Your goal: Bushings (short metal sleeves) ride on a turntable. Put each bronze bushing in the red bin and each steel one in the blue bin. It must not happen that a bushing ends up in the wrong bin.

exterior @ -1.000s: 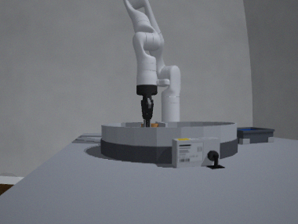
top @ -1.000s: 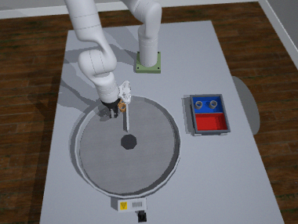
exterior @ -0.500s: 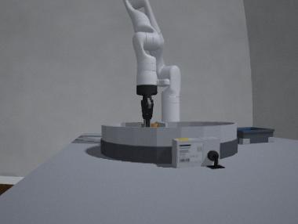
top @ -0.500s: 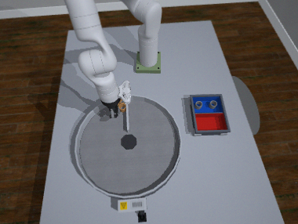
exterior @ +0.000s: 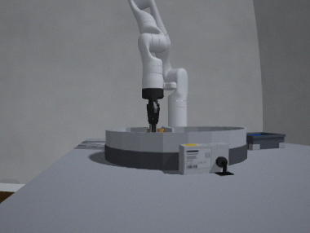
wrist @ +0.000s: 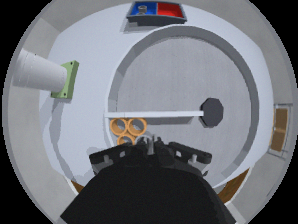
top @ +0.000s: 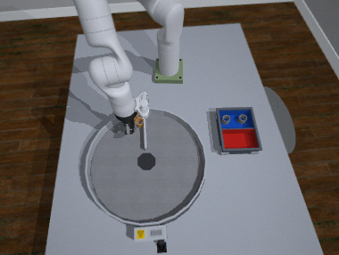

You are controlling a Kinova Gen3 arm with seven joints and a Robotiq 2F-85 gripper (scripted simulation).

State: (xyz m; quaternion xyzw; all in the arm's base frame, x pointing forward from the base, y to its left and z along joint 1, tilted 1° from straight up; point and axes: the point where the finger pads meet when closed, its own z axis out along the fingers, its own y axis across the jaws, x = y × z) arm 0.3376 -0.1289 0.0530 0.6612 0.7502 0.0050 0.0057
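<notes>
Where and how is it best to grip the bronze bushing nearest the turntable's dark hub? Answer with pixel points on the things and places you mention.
Probably by its hub-side wall, from above, one finger inside, one outside: this bronze bushing (wrist: pixel 144 128) stands upright, its hole open upward, while the white bar (top: pixel 144 137) (wrist: pixel 160 114) and two other bronze bushings (wrist: pixel 112 129) crowd other sides.

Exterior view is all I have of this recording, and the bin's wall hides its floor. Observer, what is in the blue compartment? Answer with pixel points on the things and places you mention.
Observer: From the top, two grey bushings (top: pixel 226 122) (top: pixel 242 121) (wrist: pixel 142 12) stand in the blue compartment (top: pixel 234 125) (exterior: pixel 256 134) (wrist: pixel 134 11).
Operator: And in the red one?
Observer: The red compartment (top: pixel 239 140) (wrist: pixel 170 10) holds no bushing.
Operator: I can only see bits of orange over the turntable's rim (top: pixel 203 167) (exterior: pixel 212 136) (wrist: pixel 254 100). How many bushings is that?
Observer: The wrist view shows three orange-bronze bushings (wrist: pixel 112 128), clustered beside the white bar (top: pixel 144 135) (wrist: pixel 155 114).
</notes>
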